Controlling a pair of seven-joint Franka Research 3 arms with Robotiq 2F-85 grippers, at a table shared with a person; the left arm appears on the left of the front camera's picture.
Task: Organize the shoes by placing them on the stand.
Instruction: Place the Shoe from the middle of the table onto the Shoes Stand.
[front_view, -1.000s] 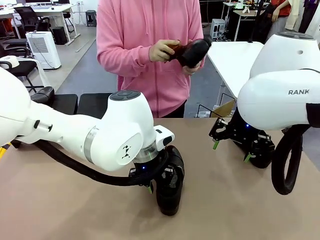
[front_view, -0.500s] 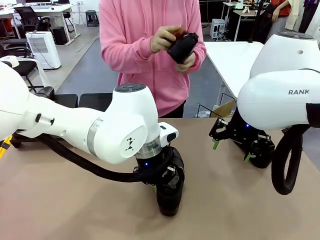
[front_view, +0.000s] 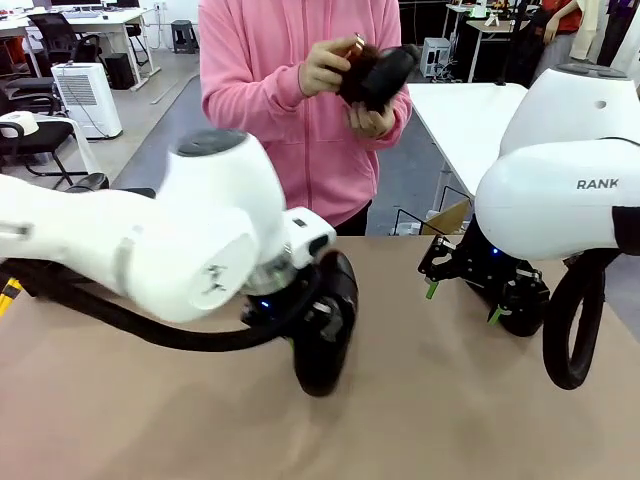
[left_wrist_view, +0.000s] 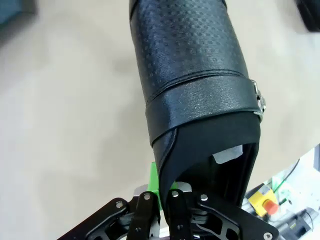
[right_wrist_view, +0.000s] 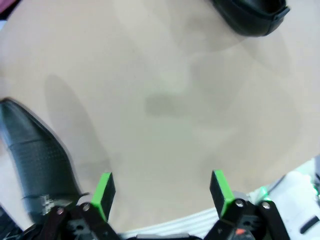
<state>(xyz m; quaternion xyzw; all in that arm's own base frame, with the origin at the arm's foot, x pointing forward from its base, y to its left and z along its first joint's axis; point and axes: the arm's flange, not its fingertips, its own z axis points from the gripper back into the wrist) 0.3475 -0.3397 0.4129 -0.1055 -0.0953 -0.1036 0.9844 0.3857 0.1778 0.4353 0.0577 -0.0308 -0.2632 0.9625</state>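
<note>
My left gripper (front_view: 300, 345) is shut on a black glossy shoe (front_view: 326, 325) and holds it just above the table (front_view: 430, 400), toe down. In the left wrist view its fingers (left_wrist_view: 154, 184) pinch the rim of the shoe (left_wrist_view: 192, 75) at the heel opening, where a bit of white paper shows. My right gripper (front_view: 461, 302) hangs open and empty over the table's right side, next to another black shoe (front_view: 525, 305). The right wrist view has that gripper (right_wrist_view: 162, 190) open over bare table, with a blurred shoe (right_wrist_view: 40, 165) at left and another shoe (right_wrist_view: 250, 17) at top. My left arm hides the stand.
A person in a pink top stands at the far side and holds a further black shoe (front_view: 385, 72) against a brown brush (front_view: 352, 62) at chest height. A white table (front_view: 470, 120) stands behind on the right. The tan table has free room in the middle and at the front.
My left gripper has closed on the shoe, lifted it and swung it to the left. The person has raised the shoe and brush. The right arm has stayed put.
</note>
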